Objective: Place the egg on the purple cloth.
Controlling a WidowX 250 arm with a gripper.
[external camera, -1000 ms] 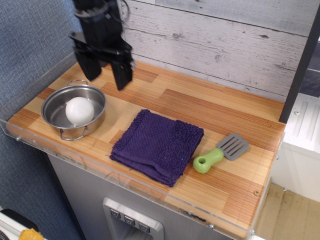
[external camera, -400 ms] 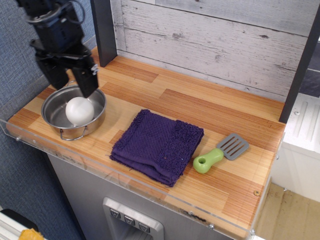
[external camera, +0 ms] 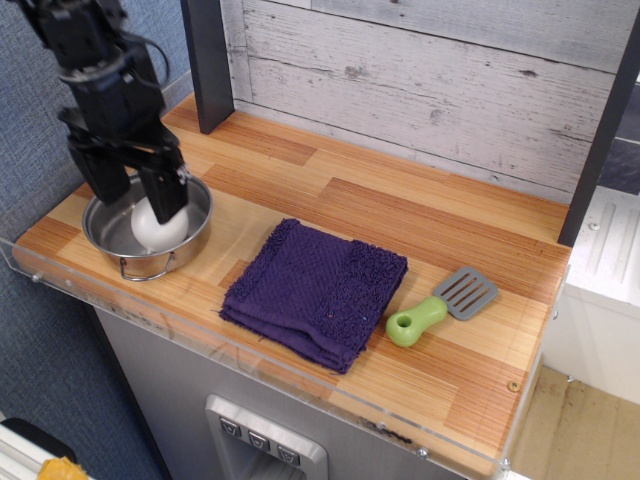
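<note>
- Gripper (external camera: 140, 205): jaws spread apart, the right one over the egg (external camera: 155, 230) in the steel pot (external camera: 105, 235)
- Purple cloth (external camera: 315, 290): flat on the surface (external camera: 420, 220), beside the pot

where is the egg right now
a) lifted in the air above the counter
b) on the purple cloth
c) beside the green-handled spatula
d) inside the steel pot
d: the egg sits in the steel pot at the counter's left end, with the tool lowered over it, right finger over the egg, the other off to its left, while the purple cloth lies bare.
</note>
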